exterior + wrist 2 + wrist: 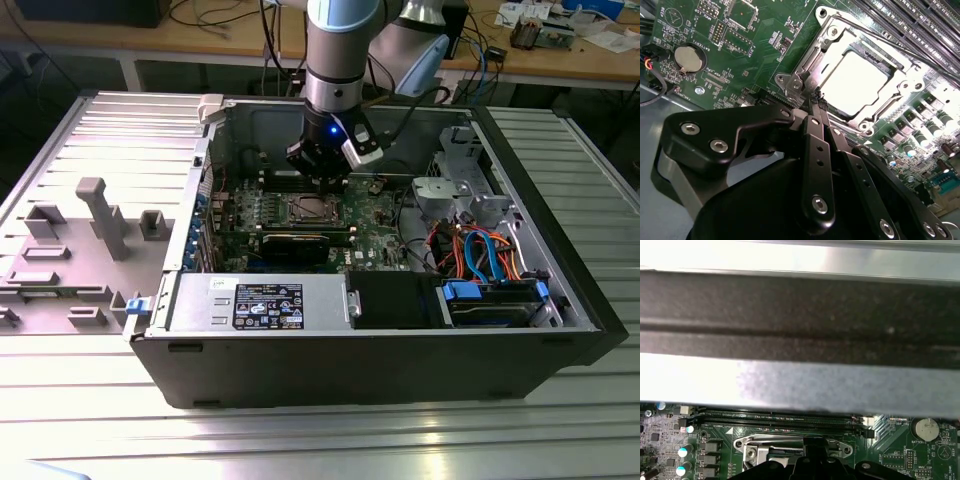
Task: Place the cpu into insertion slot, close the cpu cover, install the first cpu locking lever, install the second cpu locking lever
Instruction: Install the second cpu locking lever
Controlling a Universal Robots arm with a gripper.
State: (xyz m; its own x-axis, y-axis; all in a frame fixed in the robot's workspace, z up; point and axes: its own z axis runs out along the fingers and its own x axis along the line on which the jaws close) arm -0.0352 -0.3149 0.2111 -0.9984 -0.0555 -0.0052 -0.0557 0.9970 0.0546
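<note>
Ribbed grey counter (90, 420) carries the open computer case (400, 350). Inside, on the green motherboard (755, 35), the cpu (860, 75) sits in the insertion slot (840, 40) with the cpu cover (905, 82) down. The clenched pincer (812, 102) hangs at the slot's far corner, tips together.

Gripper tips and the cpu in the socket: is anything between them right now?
In the second wrist view, the gripper sits at a corner of the cpu cover; only that silver frame lies between it and the cpu.
</note>
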